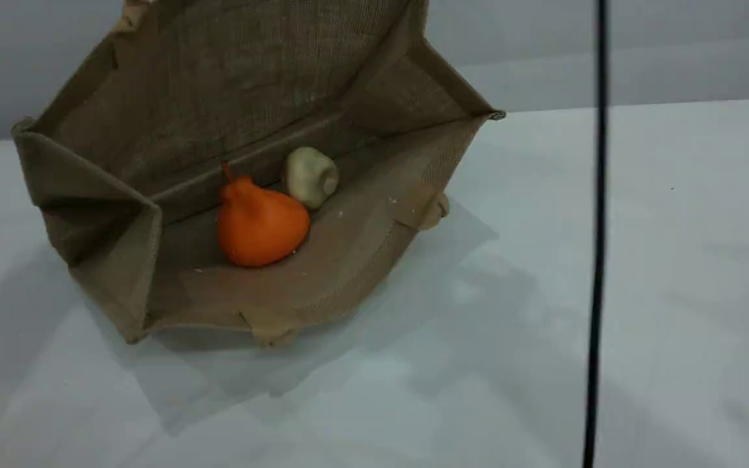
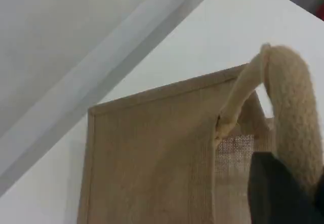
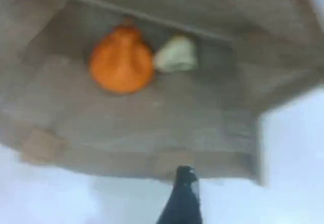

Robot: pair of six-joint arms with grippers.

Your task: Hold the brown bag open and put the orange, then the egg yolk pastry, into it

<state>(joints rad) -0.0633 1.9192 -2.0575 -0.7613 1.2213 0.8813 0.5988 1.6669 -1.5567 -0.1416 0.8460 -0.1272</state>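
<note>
Spotting orange [image 1: 259,224] against egg yolk pastry [image 1: 311,177] inside brown bag [image 1: 348,260]; pinching its handle [image 2: 293,117] with left gripper [image 2: 286,188]; right gripper [image 3: 183,196] empty, can't tell its jaws.

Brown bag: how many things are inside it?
2. The orange lies in the middle of the brown bag; the egg yolk pastry sits right beside it, toward the back. The bag's folded sides could hide something small.
</note>
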